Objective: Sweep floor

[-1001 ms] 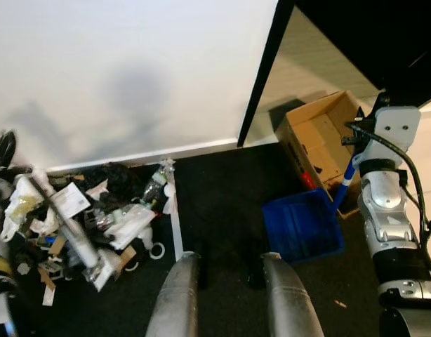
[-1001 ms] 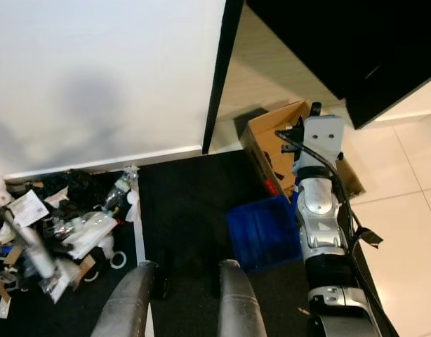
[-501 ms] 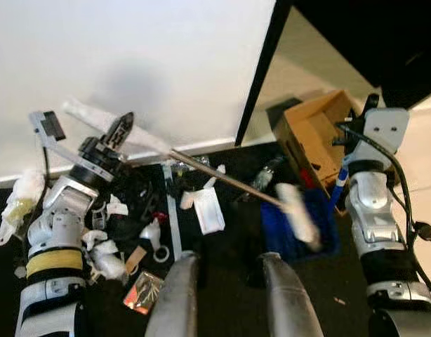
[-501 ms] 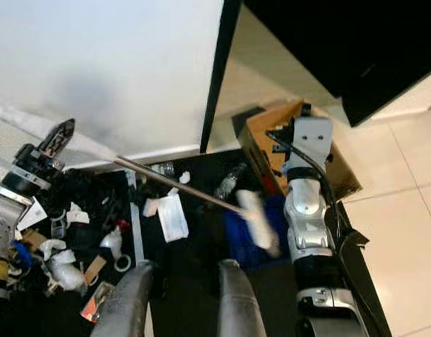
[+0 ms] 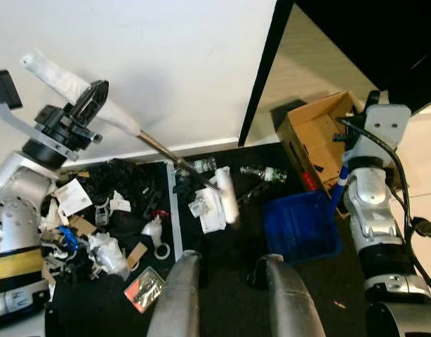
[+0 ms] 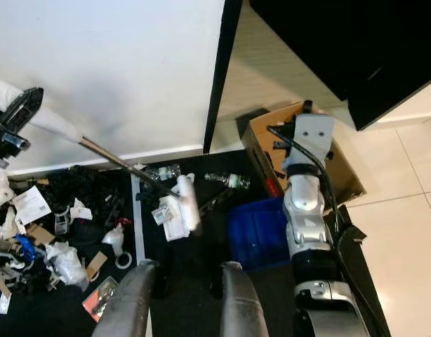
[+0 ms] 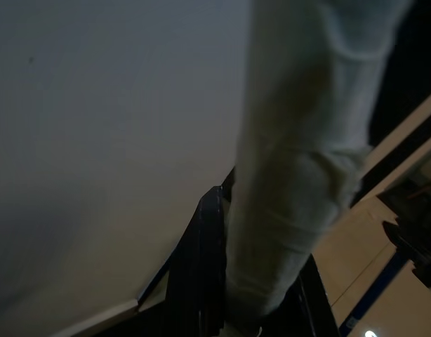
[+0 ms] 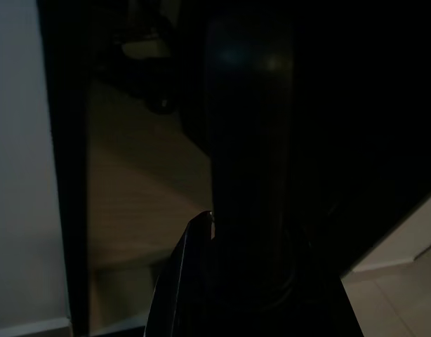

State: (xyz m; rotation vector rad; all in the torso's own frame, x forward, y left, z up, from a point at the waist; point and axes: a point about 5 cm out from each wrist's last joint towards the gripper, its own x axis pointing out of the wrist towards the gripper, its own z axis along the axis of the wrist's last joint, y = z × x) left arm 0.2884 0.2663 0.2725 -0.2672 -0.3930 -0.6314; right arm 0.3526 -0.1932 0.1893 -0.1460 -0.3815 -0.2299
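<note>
My left gripper is clamped around the white-wrapped grip of the broom, raised up against the white wall. The metal shaft slants down to the broom's white head, which rests on the dark floor among the nearest litter — a clear bottle and a white packet. More rubbish is heaped to my left. My right gripper is closed on the dark handle of the blue dustpan, whose tray sits on the floor just beside a cardboard box
</note>
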